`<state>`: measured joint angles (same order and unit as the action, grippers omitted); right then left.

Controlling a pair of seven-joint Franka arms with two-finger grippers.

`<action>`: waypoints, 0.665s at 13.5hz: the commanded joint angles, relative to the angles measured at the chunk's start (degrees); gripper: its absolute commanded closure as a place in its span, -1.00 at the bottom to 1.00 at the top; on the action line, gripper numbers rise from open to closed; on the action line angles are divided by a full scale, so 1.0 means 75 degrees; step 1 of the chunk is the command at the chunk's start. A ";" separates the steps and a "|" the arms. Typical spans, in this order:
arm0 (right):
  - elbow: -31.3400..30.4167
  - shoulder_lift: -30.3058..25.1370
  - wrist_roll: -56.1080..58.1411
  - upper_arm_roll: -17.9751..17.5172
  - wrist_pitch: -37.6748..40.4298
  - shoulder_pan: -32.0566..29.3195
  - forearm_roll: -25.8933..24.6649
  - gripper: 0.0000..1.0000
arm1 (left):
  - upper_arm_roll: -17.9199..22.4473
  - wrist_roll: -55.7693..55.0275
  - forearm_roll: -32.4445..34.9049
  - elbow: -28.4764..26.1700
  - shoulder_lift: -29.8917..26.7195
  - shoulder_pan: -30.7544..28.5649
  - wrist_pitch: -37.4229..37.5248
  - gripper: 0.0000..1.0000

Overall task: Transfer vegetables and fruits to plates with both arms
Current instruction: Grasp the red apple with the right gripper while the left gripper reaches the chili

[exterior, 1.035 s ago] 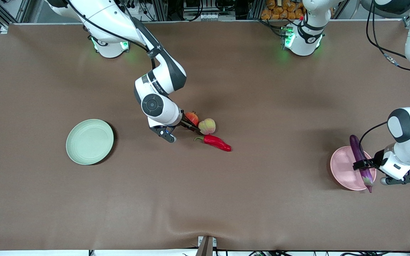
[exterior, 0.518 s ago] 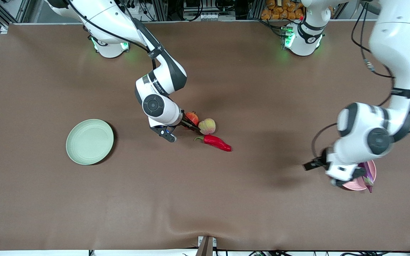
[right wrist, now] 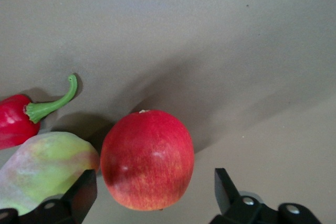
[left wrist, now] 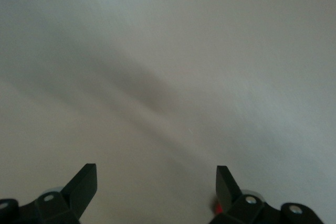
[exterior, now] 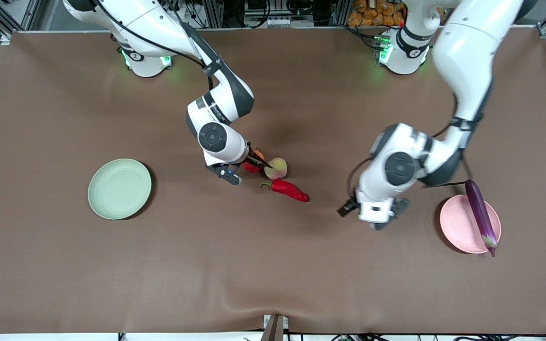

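Note:
My right gripper [exterior: 253,164] is open and low at the table, its fingers on either side of the round red fruit [right wrist: 147,158] without touching it. The peach [exterior: 276,167] lies right beside the red fruit, and the red chili pepper [exterior: 290,190] lies just nearer the camera. In the right wrist view the peach [right wrist: 42,174] and the chili [right wrist: 13,121] show beside the fruit. The purple eggplant [exterior: 480,214] lies across the pink plate [exterior: 460,227]. My left gripper [exterior: 347,209] is open and empty over bare table between the chili and the pink plate. The green plate [exterior: 119,188] is empty.
The brown table cover [exterior: 273,265] is bare along the front edge. The left wrist view shows only bare table [left wrist: 168,77] ahead of the open fingers.
My left gripper has let go of the eggplant, which now lies on the pink plate, and swung toward the table's middle. My right gripper has shifted slightly closer round the red fruit.

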<state>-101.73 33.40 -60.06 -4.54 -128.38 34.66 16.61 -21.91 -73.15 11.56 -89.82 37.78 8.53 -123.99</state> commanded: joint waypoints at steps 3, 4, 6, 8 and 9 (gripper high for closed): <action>-0.0076 0.0116 -0.0019 0.0042 -0.0214 0.0136 0.0094 -0.42 | 0.0155 -0.1716 0.0075 0.0632 0.0681 0.0878 -0.0212 -1.00; -0.0076 0.0116 0.0016 0.0042 -0.0203 0.0137 0.0094 0.36 | 0.0155 -0.2090 0.0075 0.0620 0.0786 0.0995 -0.0446 -1.00; -0.0029 0.0105 0.0039 0.0042 -0.0191 0.0067 0.0094 1.00 | 0.0167 -0.2712 0.0075 0.0632 0.1043 0.1299 -0.0950 -1.00; 0.0076 0.0058 0.0098 0.0042 -0.0144 0.0008 0.0094 1.00 | 0.0156 -0.3101 0.0052 0.0620 0.1208 0.1440 -0.1291 -1.00; 0.0181 -0.0012 0.0121 0.0054 -0.0051 -0.0097 0.0082 1.00 | 0.0155 -0.3218 0.0052 0.0620 0.1290 0.1569 -0.1362 -1.00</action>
<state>-101.54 33.69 -60.04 -4.36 -129.09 34.83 16.65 -21.30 -94.62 11.56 -86.90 45.76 18.46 -133.08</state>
